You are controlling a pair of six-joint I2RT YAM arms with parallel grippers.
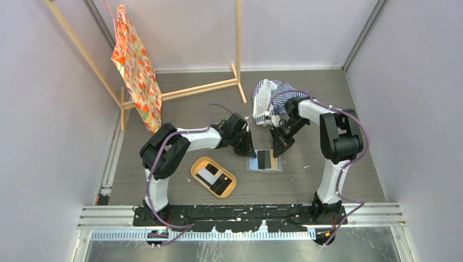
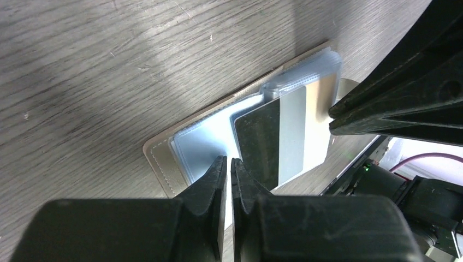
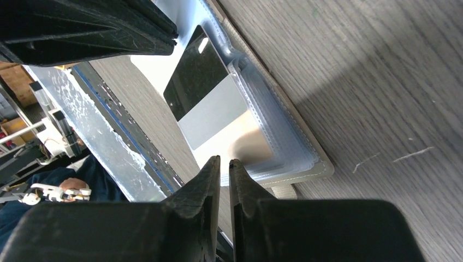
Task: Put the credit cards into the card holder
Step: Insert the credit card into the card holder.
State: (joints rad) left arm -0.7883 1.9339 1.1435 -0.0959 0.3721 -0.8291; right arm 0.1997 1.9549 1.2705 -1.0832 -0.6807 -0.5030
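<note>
The card holder [image 1: 252, 162] lies open on the table, tan rim [image 2: 158, 158] down and pale blue clear sleeves up. A credit card [image 2: 278, 136], black, grey and tan in bands, lies across the sleeves [image 3: 210, 109]. My left gripper [image 2: 229, 161] hovers at the holder's left half beside the card's black end, jaws shut with nothing seen between them. My right gripper [image 3: 224, 161] is at the opposite end [image 1: 278, 148], jaws drawn to a slit on the edge of the sleeves [image 3: 295, 158]. An oval orange tray [image 1: 197, 165] holds a white card [image 1: 206, 174] and a black card [image 1: 220, 184].
A striped cloth [image 1: 270, 98] is bunched behind the right arm. A wooden frame [image 1: 207, 87] stands at the back, with an orange patterned cloth [image 1: 136, 71] hanging on its left. Grey walls close in both sides.
</note>
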